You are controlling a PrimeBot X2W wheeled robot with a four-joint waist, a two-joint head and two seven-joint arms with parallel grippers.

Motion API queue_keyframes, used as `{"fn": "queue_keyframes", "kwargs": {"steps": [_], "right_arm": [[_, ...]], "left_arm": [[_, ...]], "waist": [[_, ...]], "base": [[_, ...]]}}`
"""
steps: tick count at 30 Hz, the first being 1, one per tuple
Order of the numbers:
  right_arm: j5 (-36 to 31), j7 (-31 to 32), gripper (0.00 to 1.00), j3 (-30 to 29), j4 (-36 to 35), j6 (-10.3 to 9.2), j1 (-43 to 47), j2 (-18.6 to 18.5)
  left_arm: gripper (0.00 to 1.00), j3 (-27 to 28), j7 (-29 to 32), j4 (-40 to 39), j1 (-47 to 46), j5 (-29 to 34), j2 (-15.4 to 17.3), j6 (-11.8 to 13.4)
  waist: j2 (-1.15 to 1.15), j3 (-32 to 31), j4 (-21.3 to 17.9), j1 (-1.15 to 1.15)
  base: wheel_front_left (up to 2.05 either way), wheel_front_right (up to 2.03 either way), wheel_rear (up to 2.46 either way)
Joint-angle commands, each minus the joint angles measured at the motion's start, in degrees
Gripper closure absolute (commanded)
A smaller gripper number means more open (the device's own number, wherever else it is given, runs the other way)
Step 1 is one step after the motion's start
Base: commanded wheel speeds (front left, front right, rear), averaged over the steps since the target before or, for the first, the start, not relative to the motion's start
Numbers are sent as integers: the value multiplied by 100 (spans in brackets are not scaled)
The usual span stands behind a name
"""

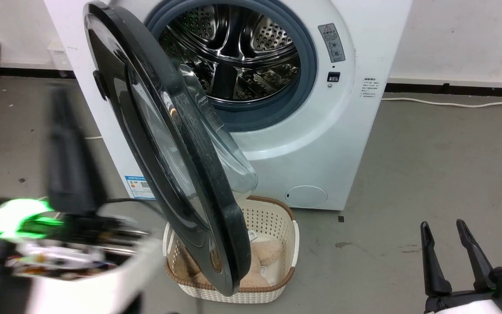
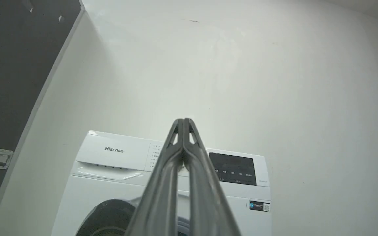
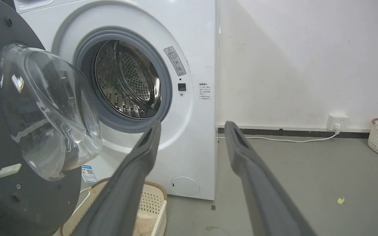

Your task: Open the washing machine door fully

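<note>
The washing machine door is standing open on the left of the washing machine, exposing the steel drum, with its lower edge hanging over a cream basket on the floor. The left gripper is holding its fingers pressed together on nothing. It is blurred in the head view, but appears to be clear of the door's left side. The right gripper is waiting at near right, fingers spread, well apart from the door.

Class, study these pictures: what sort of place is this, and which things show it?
Probably a laundry room: a washing machine with its door open, a basket before it, and a bare grey floor with a wall socket.
</note>
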Motion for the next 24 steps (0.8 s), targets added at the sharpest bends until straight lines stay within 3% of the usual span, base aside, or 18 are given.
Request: {"fn": "queue_keyframes", "kwargs": {"steps": [1, 7, 12, 17, 24], "right_arm": [[43, 11, 0, 5, 23, 3, 40, 22], [92, 2, 0, 27, 61, 3, 32, 22], [137, -21, 0, 59, 122, 3, 13, 22], [171, -48, 0, 107, 179, 3, -37, 22], [175, -76, 0, 137, 210, 3, -81, 22]], "left_arm": [[100, -268, 136, -36, -36, 101, 3, -73], [100, -1564, 565, 241, 244, 312, 2, -150], [100, -2735, 851, 1248, 584, 158, 1, -126], [100, -2971, 942, 2335, 672, -75, 1, 128], [100, -2748, 782, 3589, 525, -334, 4, 396]], "waist": [[0, -4, 2, 0], [0, 16, 13, 0], [0, 85, 11, 0], [0, 177, -23, 0], [0, 324, -43, 0]], "base": [[0, 0, 0], [0, 0, 0], [0, 0, 0], [0, 0, 0], [0, 0, 0]]}}
